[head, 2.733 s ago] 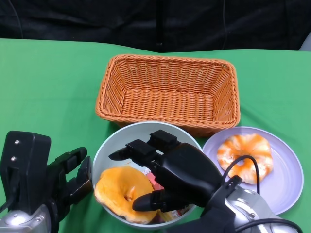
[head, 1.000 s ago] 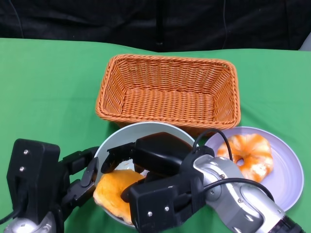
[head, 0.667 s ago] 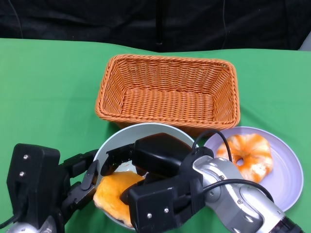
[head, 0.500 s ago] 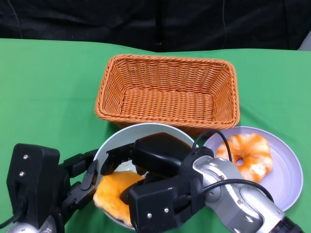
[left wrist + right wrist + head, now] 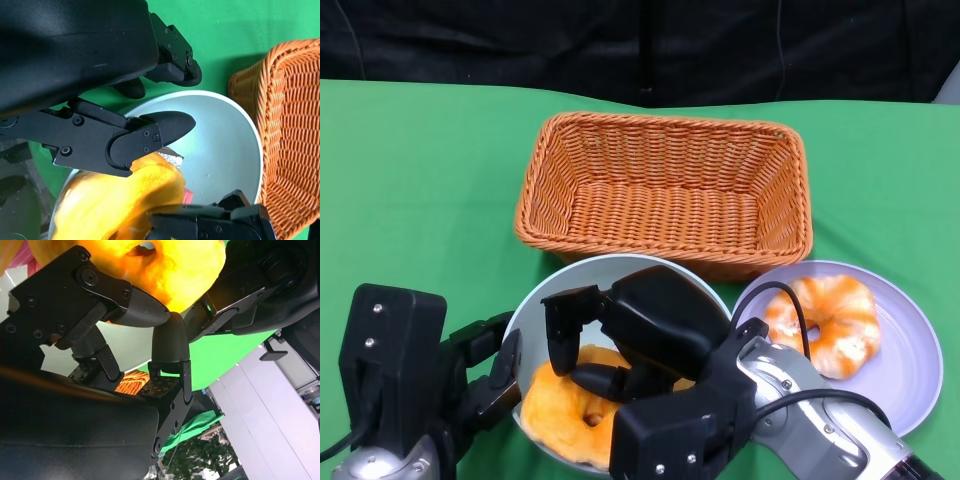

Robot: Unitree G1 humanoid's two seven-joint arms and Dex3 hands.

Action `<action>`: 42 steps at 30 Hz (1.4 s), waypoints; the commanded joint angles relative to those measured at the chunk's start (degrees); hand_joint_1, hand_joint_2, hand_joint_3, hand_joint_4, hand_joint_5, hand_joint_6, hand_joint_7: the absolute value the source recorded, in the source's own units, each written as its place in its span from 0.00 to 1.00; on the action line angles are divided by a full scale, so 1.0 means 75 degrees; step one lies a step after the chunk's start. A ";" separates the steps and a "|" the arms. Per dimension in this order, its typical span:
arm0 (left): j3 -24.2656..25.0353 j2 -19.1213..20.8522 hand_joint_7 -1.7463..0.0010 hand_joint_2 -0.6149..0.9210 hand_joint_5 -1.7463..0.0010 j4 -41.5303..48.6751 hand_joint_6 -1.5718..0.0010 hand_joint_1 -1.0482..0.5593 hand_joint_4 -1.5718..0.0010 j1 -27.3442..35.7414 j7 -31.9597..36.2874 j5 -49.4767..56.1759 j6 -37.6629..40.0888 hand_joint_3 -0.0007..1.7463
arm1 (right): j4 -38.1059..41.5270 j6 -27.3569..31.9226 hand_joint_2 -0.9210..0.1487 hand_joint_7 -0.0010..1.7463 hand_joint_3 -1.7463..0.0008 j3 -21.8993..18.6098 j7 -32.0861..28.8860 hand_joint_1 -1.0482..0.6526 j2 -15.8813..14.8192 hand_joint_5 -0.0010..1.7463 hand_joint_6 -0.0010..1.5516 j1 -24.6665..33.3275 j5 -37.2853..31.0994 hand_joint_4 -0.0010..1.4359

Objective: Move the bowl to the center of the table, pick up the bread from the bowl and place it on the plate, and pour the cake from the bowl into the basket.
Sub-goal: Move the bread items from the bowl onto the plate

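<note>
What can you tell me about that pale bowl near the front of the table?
The bowl is round, pale grey-blue and smooth, sitting upright on the green cloth just in front of the wicker basket, with the lilac plate to its right. It holds a ring-shaped orange bread and something pinkish and foil-like beneath. The left robot hand is open at its rim, one finger inside; the right robot hand reaches in, fingers nearly shut above the bread.

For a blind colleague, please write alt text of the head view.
The right hand reaches into a pale bowl over an orange bread ring, and the left hand is open at the bowl's rim. Behind stand an empty wicker basket and a plate with bread.
</note>
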 commanded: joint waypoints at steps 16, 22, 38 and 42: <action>0.0457 -0.0199 1.00 1.00 0.71 -0.0034 0.88 0.35 1.00 -0.0244 0.0196 -0.0262 0.0426 0.47 | 0.0387 -0.1020 0.48 1.00 0.30 -0.0397 -0.1575 0.44 -0.0101 1.00 0.50 0.0060 -0.0043 0.73; 0.0567 -0.0291 1.00 1.00 0.71 -0.0044 0.89 0.37 1.00 -0.0258 0.0240 -0.0305 0.0465 0.46 | 0.0449 -0.1090 0.46 1.00 0.31 -0.0480 -0.1640 0.43 -0.0110 1.00 0.49 0.0036 0.0016 0.72; 0.0383 -0.0005 0.99 1.00 0.68 -0.0078 0.86 0.35 0.93 -0.0159 -0.0021 -0.0272 0.0281 0.47 | -0.0680 -0.0084 0.09 0.30 0.87 -0.0449 0.0799 0.33 -0.0473 0.61 0.31 0.0034 0.0345 0.26; 0.0399 -0.0005 1.00 1.00 0.70 -0.0134 0.88 0.35 0.97 -0.0141 -0.0041 -0.0323 0.0309 0.47 | -0.1411 0.0560 0.01 0.24 0.93 -0.0334 0.1773 0.24 -0.0819 0.53 0.20 -0.0126 -0.0049 0.10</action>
